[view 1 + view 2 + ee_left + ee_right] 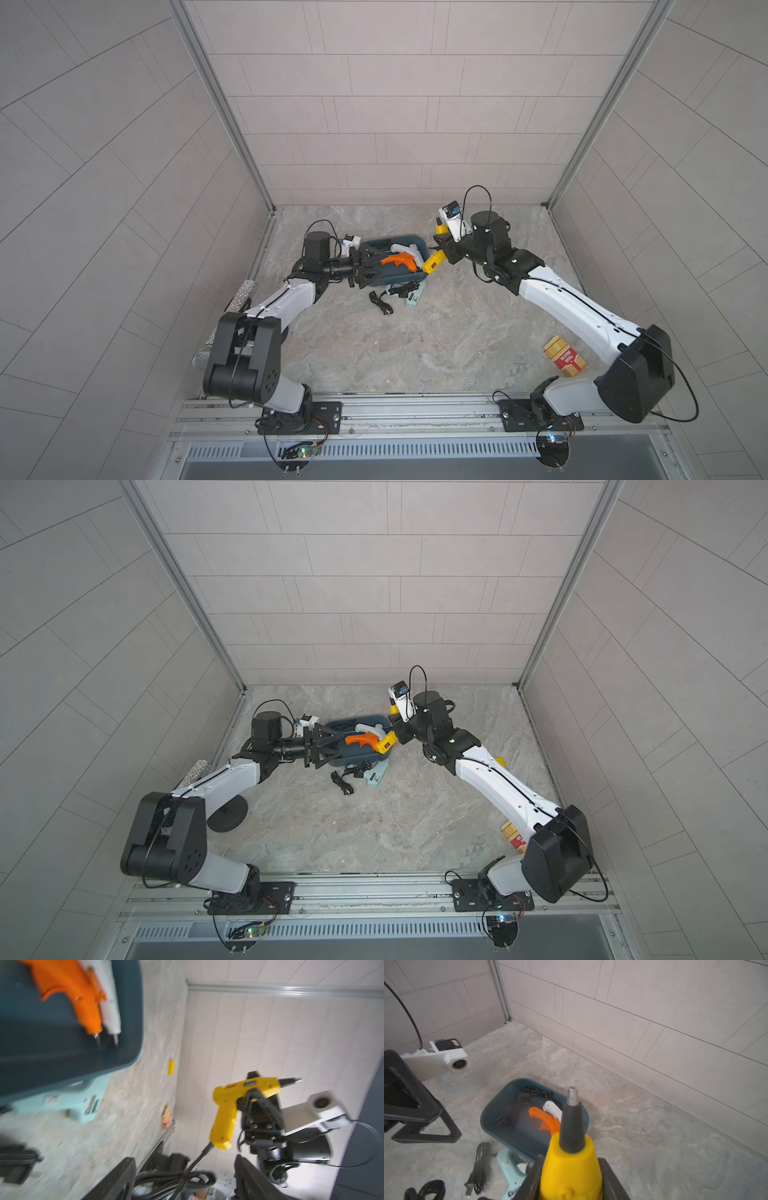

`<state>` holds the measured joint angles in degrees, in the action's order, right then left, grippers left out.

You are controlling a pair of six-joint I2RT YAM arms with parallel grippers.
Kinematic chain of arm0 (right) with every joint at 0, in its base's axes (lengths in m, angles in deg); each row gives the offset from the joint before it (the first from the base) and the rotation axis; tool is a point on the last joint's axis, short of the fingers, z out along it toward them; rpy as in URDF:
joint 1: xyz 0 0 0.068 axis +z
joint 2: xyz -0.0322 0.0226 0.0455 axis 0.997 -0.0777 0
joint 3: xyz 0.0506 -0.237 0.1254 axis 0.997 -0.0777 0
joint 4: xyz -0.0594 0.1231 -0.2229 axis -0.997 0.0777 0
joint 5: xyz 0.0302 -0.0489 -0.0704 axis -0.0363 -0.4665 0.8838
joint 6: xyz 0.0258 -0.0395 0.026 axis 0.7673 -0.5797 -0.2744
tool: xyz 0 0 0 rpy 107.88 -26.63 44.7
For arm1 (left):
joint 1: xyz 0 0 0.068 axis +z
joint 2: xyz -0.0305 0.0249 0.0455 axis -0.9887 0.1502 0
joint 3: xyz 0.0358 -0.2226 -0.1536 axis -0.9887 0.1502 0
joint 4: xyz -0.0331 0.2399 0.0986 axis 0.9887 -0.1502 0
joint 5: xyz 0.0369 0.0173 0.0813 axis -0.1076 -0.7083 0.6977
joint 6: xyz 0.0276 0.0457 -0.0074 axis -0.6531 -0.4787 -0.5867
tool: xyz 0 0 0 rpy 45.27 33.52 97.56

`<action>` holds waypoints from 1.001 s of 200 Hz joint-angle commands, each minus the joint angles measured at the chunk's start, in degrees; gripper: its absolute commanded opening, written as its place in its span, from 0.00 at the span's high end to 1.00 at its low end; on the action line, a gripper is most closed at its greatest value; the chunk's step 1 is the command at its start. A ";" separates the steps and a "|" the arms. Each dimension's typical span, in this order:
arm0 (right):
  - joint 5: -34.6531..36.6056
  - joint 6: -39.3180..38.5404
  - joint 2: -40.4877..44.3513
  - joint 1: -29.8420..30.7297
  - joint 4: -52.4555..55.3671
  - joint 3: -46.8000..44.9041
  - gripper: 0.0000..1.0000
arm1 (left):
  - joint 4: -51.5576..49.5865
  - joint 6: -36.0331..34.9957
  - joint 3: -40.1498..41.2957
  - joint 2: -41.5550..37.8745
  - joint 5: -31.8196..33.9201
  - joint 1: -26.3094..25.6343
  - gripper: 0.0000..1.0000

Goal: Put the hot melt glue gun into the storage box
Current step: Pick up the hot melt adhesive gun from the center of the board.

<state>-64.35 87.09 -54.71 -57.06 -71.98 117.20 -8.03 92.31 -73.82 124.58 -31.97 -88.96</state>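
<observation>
Yellow hot melt glue gun (569,1159) is seen closest in the right wrist view, pinched by its barrel between the jaws of the right gripper (572,1186), dark nozzle aimed upward. It is held off the tabletop (457,332) at the right end of the storage box (415,241), with the handle overlapping the box's right rim in both top views; it is not laid inside. A black cord (197,1159) is seen running from the handle butt toward the left gripper (376,264), whose jaws are spread wide over the box's left end; contact with the cord cannot be told. An orange glue gun (399,261) and a white glue gun (405,248) are lying side by side in the box, with a coiled black cable (517,1111). A mint glue gun (415,296) is lying on the tabletop against the box's near side. A red-and-yellow carton (565,356) is placed well apart, near the right arm.
</observation>
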 commanded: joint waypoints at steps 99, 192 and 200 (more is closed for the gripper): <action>-19.77 15.88 -13.06 -0.20 -21.34 12.00 1.00 | 49.09 33.34 -1.77 9.28 -1.27 -7.38 0.27; -26.89 26.08 -17.00 -2.76 -28.59 13.47 1.00 | 49.03 34.24 -0.11 6.13 -2.27 -7.52 0.35; -27.79 26.36 -17.26 -2.80 -28.55 13.90 1.00 | 48.98 34.24 0.12 5.97 -2.41 -7.54 0.36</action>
<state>-88.55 108.78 -71.82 -58.80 -94.43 128.24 39.07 125.99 -74.84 133.06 -32.27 -96.30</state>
